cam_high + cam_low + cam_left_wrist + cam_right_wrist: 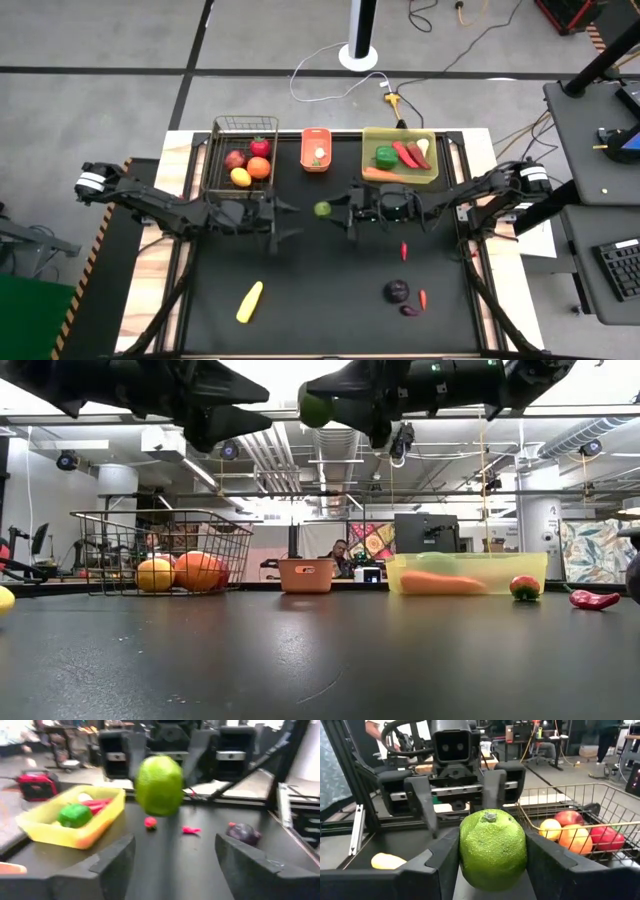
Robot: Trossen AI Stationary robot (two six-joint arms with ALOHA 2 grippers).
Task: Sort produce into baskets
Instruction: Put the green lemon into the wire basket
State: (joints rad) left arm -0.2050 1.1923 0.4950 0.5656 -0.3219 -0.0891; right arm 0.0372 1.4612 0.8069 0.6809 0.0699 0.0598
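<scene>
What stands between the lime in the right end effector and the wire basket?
The left end effector, open, sits beside the lime on the wire basket side, facing the right end effector. Nothing else visible blocks the path; both are raised above the table.

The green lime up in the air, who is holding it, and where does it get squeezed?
The right gripper holds the green lime, its fingers pressing the two opposite sides. The left gripper is open and empty.

Light: bright, from ceiling fixtures (205, 472) at 12 o'clock in the low view.
Glare: soft sheen on the black table (320, 660).
Blur: left wrist view smeared throughout; lime (159, 785) soft-edged.
Focus: right wrist view crisp up close.
</scene>
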